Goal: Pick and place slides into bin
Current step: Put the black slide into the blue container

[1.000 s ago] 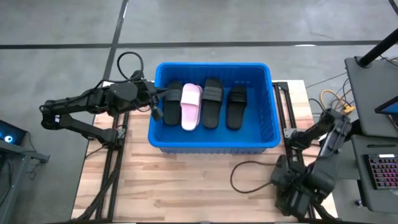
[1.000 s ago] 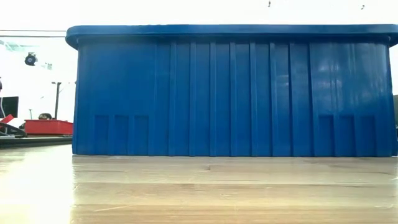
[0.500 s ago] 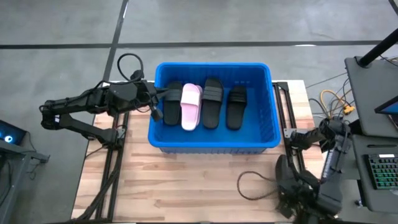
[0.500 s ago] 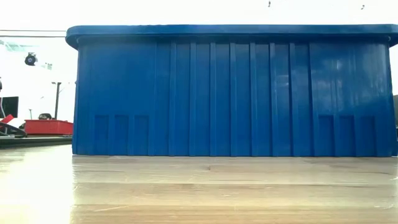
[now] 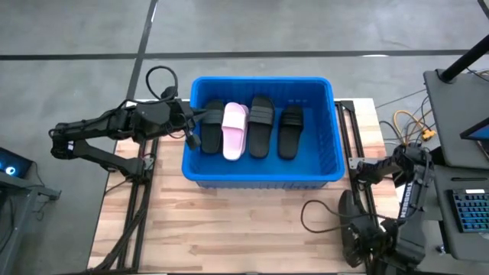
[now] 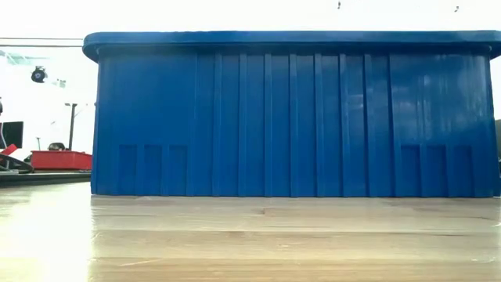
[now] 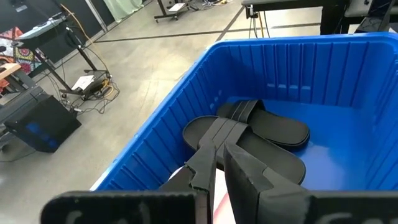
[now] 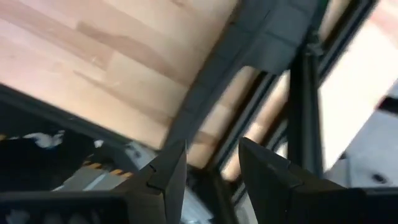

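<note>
1. Pale wooden plank bench (image 5: 229, 221), set on a dark metal frame above a grey concrete floor (image 5: 76, 46).
2. Large blue bin (image 5: 260, 177) standing directly on the bench toward its far edge, ribbed wall filling the low view.
3. Black cable (image 5: 313, 218) looping across the bench's near right part.

grey concrete floor (image 5: 76, 30) with dark seam lines surrounds a pale wood-plank table (image 5: 229, 221). at three o'clock stands a dark desk (image 5: 458, 107) with a keyboard (image 5: 470, 214) and cables. bright daylight fills the room beyond; a red tray (image 6: 59, 160) sits at nine o'clock.
</note>
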Tool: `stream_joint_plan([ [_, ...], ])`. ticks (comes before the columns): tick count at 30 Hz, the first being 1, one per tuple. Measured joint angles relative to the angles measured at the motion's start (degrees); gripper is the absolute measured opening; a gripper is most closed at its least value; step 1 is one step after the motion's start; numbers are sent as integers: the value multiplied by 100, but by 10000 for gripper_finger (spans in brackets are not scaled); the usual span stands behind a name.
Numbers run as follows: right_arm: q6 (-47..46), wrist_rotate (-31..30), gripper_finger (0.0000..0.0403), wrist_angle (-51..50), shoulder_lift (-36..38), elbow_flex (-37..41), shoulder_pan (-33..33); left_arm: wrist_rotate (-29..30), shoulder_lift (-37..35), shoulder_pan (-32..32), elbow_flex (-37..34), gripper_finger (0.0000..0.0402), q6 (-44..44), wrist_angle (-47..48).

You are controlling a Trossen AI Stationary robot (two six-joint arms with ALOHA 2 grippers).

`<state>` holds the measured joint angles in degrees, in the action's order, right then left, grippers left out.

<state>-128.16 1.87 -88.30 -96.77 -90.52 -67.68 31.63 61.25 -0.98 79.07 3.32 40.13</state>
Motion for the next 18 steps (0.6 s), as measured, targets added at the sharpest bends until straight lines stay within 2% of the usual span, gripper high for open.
stream_joint_plan([
  [6,-60,-63,137,502,105,0,310,-1,62,1,2,17,-3,-13],
  [12,-37,-738,137,762,115,0,556,-64,136,1,2,17,-6,-12],
  [14,-100,-540,137,770,104,30,618,-75,150,1,2,17,-6,-10],
  [18,-227,478,147,774,18,211,730,-134,214,1,2,17,-6,-7],
])
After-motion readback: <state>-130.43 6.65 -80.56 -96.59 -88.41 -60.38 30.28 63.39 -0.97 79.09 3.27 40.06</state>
